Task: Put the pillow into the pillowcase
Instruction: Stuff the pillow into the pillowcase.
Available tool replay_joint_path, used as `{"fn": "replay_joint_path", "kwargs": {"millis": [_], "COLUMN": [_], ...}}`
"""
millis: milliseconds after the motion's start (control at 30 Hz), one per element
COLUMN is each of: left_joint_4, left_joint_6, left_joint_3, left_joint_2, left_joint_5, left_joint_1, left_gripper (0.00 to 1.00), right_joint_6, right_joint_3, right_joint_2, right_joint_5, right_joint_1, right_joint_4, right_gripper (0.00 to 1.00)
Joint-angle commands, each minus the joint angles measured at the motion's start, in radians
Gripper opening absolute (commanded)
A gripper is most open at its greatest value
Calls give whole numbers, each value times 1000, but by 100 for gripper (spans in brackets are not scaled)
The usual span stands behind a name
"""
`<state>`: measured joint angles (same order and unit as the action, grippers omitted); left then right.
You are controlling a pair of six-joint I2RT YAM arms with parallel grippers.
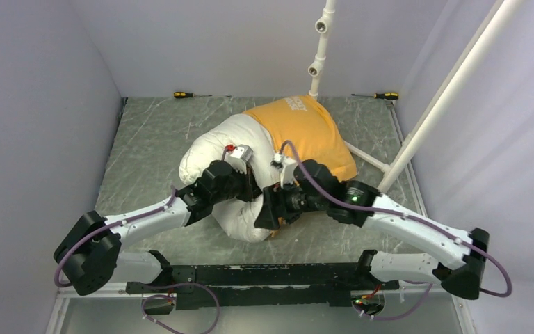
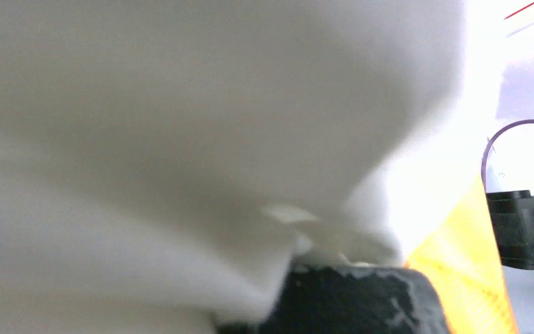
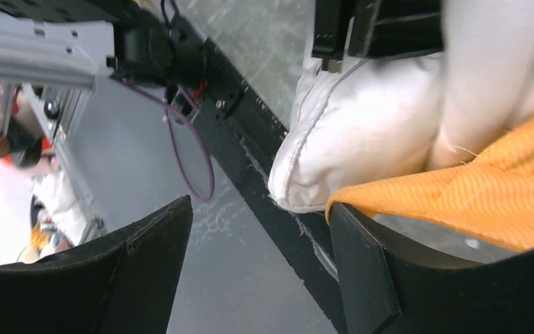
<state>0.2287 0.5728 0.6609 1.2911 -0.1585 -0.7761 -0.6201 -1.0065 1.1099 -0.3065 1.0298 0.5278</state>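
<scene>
The white pillow lies mid-table, its far right end inside the orange pillowcase; its near left part is bare. My left gripper presses into the pillow's middle, shut on a fold of it. In the left wrist view white pillow fills the picture above one black finger, with the pillowcase at the right. My right gripper stands open at the pillow's near end with nothing between its fingers. The pillowcase hem drapes over the right fingertip, beside a pillow corner.
Two screwdrivers lie along the back wall. A white pipe frame rises at the right, its upright behind the pillowcase. Grey walls close in left, back and right. A black rail runs along the near edge.
</scene>
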Motion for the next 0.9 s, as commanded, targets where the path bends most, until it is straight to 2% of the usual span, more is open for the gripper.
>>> {"fn": "replay_joint_path", "kwargs": {"millis": [0, 167, 300, 367, 433, 533, 633, 867], "left_joint_4": [55, 43, 34, 23, 9, -14, -26, -45], "left_joint_6": [44, 45, 45, 46, 46, 47, 55, 60], "left_joint_3": [-32, -31, -29, -28, -27, -34, -50, -73], "left_joint_2": [49, 48, 50, 47, 38, 6, -27, -69], "left_joint_5": [87, 78, 79, 79, 78, 84, 97, 115], "left_joint_1": [-5, -9, -14, -15, -17, -22, -27, -34], "left_gripper": [0, 0, 0, 0, 0, 0, 0, 0], "right_joint_6": [-4, 7, 20, 39, 62, 67, 68, 80], "right_joint_3": [-159, -277, -312, -343, -385, -405, -355, -242], "right_joint_2": [-102, -118, -108, -53, 31, 105, 124, 165], "right_joint_5": [255, 513, 635, 670, 702, 709, 652, 511], "right_joint_1": [9, 8, -4, -31, -60, -136, -221, -254], "right_joint_4": [183, 251, 224, 240, 274, 296, 252, 132], "right_gripper": [75, 70, 70, 59, 55, 46, 39, 42]}}
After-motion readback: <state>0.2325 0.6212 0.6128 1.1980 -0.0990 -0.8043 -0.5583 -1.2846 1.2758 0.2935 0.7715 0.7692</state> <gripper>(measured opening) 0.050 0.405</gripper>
